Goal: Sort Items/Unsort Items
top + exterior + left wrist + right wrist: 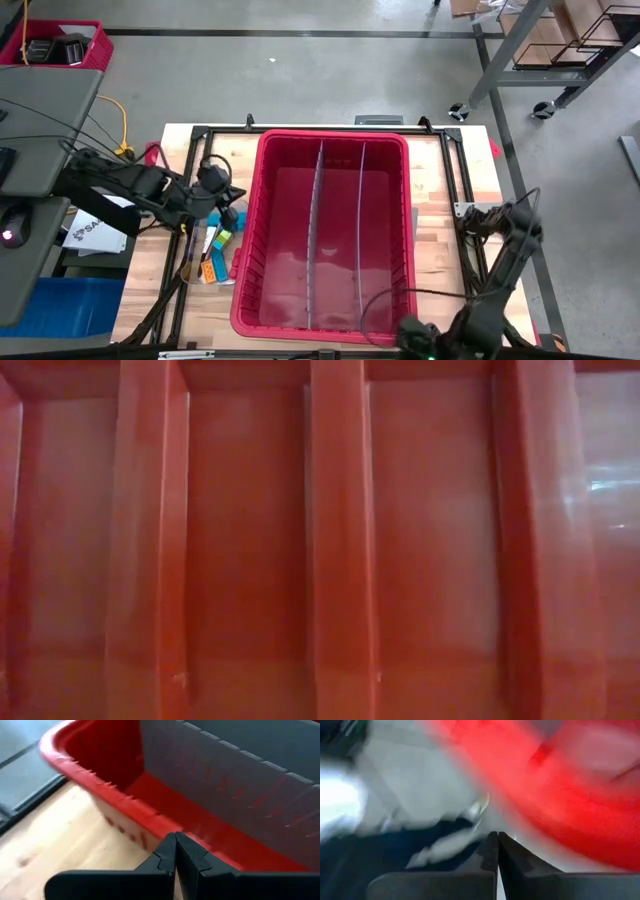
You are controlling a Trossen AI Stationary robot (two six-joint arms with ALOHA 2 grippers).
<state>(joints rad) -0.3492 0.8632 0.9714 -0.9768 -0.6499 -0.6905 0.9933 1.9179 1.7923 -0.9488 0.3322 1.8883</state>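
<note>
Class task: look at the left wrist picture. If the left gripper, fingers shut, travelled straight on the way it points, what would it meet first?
Most likely the red bin's near rim, which lies just ahead of the shut left gripper; beyond it stands a grey divider. Depth is uncertain.

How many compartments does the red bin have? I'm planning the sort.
3: the large red plastic bin is split by two grey dividers into left, narrow middle and right compartments, all visible.

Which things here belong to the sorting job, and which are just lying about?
Job:
- the items, beside the bin's left wall
- red bin, with two dividers

Lying about:
- red basket on the floor
- paper at the table's left edge
</note>
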